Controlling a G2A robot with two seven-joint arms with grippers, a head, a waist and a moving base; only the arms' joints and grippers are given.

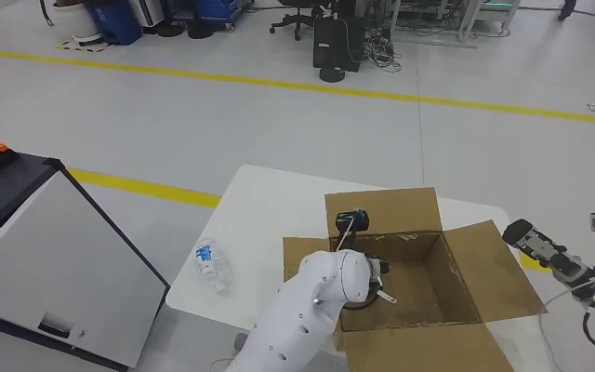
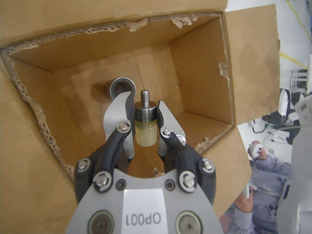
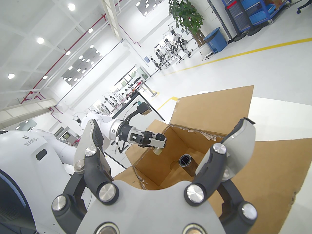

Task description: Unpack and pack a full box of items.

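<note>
An open cardboard box [image 1: 465, 321] stands on the white table [image 1: 270, 200], flaps spread. In the left wrist view my left gripper [image 2: 145, 104] is shut on a small metal part [image 2: 145, 113] with a threaded stud and a yellowish translucent end, held above the box's inside. A dark metal cylinder [image 2: 121, 88] lies on the box floor below it. In the top view the left gripper [image 1: 376, 269] is over the box's left wall. My right gripper [image 3: 168, 132] is open with nothing between its fingers and hovers beside the box's right flap [image 1: 517, 232]. From there the cylinder [image 3: 186, 161] shows too.
A clear plastic water bottle [image 1: 212, 265] lies on the table left of the box. A grey cabinet [image 1: 65, 270] stands beside the table's left edge. A person's hand [image 2: 256, 149] holds a controller off the table, beyond the box.
</note>
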